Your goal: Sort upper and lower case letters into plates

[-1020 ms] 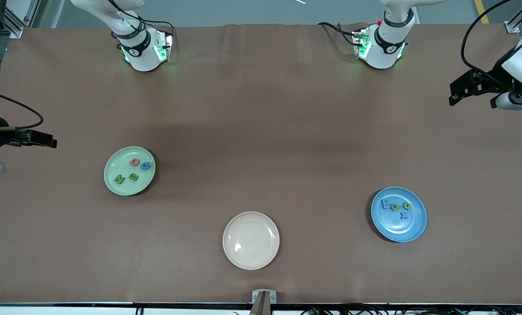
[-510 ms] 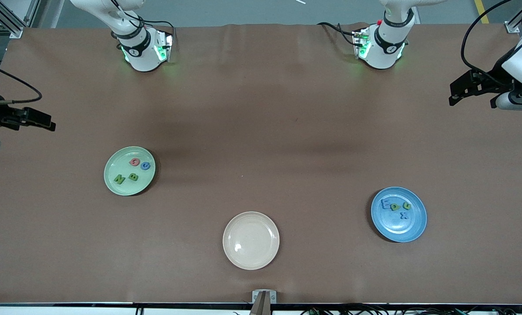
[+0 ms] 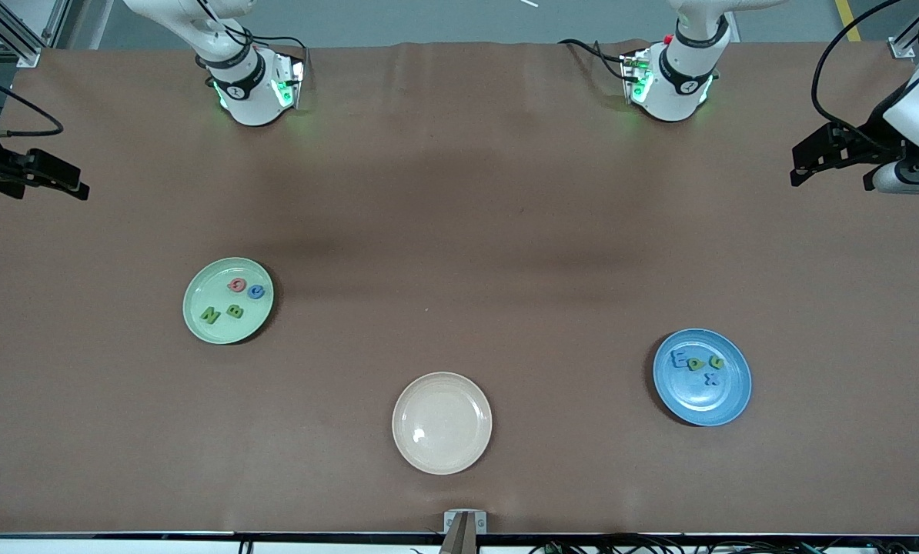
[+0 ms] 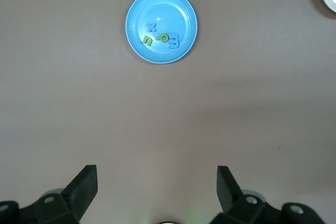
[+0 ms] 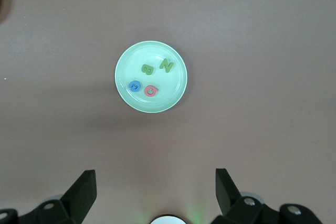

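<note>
I'm seeing even, soft overhead light across the brown table, no harsh glare. Broad faint shadow bands cross its middle. A small bright highlight sits on the cream plate; each plate casts a thin dark edge shadow. Green lamp glow spills around both arm bases. Wrist views are evenly lit and sharp.

We count 3 plates: 1 mint green plate, 1 blue plate, 1 cream plate. Letters: 8 total, 4 per coloured plate. Mint one has 2 green letters, 1 blue letter, 1 red letter. Blue one has 2 green, 2 blue. 2 arms, 2 grippers.
</note>
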{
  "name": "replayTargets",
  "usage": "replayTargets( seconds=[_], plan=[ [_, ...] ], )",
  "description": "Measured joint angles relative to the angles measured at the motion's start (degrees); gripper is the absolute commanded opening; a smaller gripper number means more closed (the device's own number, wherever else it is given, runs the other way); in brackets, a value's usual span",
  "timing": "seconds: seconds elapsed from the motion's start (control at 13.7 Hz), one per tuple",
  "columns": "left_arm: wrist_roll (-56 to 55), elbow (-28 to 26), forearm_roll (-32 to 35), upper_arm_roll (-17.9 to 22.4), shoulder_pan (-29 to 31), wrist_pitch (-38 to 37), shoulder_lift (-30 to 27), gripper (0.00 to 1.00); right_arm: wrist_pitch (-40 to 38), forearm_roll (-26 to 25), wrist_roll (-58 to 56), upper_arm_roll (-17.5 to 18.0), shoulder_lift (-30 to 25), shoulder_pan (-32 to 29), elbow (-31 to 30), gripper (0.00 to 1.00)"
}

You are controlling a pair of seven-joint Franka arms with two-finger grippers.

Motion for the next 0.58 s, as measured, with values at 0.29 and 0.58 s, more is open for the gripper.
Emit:
replayTargets(
  seconds=[0.29, 0.58],
  plan=[
    [0.0, -0.1, 0.0, 0.0, 0.0, 0.3, 0.0, 1.0, 0.0, -0.1, 0.0, 0.0, -1.7, 0.0, -0.5, 1.0],
    [0.0, -0.1, 0.0, 0.0, 0.0, 0.4, 0.0, 1.0, 0.1, -0.8, -0.5, 0.0, -2.0, -0.1, -0.6, 1.0]
  ],
)
